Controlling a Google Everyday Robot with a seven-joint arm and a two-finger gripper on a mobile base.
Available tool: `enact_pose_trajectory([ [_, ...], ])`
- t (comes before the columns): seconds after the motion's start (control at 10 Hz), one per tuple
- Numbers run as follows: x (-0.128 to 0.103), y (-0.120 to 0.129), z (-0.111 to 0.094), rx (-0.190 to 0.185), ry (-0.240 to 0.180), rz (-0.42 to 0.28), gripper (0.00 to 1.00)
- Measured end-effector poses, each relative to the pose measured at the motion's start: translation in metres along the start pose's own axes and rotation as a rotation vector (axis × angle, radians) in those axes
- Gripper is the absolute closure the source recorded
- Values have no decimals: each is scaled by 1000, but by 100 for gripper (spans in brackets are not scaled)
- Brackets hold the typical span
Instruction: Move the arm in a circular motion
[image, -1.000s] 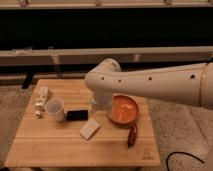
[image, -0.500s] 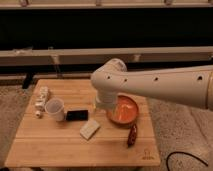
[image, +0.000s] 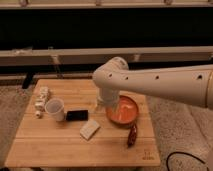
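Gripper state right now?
The gripper: part open. It is at the lower end of the arm, just left of the orange bowl, above the table.

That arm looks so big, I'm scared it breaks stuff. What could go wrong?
The gripper hangs well above the table, at the left edge of the bowl, so circling the arm lower could knock the bowl. A wider swing might also tip the cup nearby.

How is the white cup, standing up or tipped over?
Standing up: the cup has its mouth on top. The arm holds its tool beside the orange bowl.
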Motion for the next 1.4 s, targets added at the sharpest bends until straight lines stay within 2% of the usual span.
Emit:
enact_pose_trajectory([
  [0.7, -13, -2, 1, -4, 0, 3, 35],
  [1.4, -37, -8, 4, -10, -2, 10, 35],
])
